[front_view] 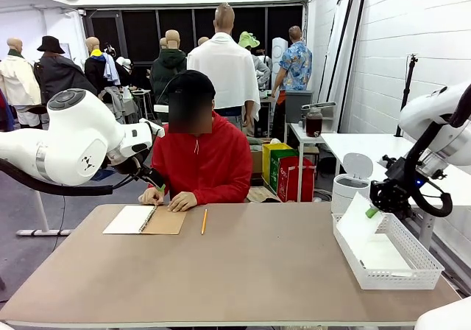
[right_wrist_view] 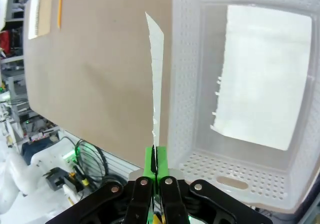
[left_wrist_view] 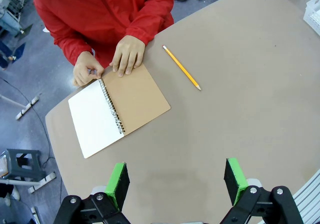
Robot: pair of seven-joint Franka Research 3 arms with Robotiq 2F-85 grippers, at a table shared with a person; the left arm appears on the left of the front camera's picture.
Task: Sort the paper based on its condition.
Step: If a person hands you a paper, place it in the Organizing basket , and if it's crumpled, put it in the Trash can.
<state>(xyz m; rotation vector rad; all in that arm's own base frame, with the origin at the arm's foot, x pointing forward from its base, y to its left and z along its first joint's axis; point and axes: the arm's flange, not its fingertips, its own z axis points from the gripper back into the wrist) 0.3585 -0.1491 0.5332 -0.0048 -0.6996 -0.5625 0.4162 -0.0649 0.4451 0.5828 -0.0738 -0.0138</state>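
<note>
Pinching a torn sheet of paper (right_wrist_view: 156,74) by its edge, the right gripper (right_wrist_view: 155,166) hangs over the white basket's rim (right_wrist_view: 175,109); released here, it could flutter outside. The left gripper (left_wrist_view: 175,181) hovers, fingers apart, above the notebook (left_wrist_view: 117,106).

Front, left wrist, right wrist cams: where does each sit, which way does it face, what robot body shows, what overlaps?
Front: between the arms, facing the person across the table; both white arms show.
Left wrist: above the table, looking down at the notebook and pencil; open left gripper.
Right wrist: looking along the right gripper, shut on a paper sheet beside the white basket, which holds another sheet.
Shared: notebook, pencil, table.
</note>
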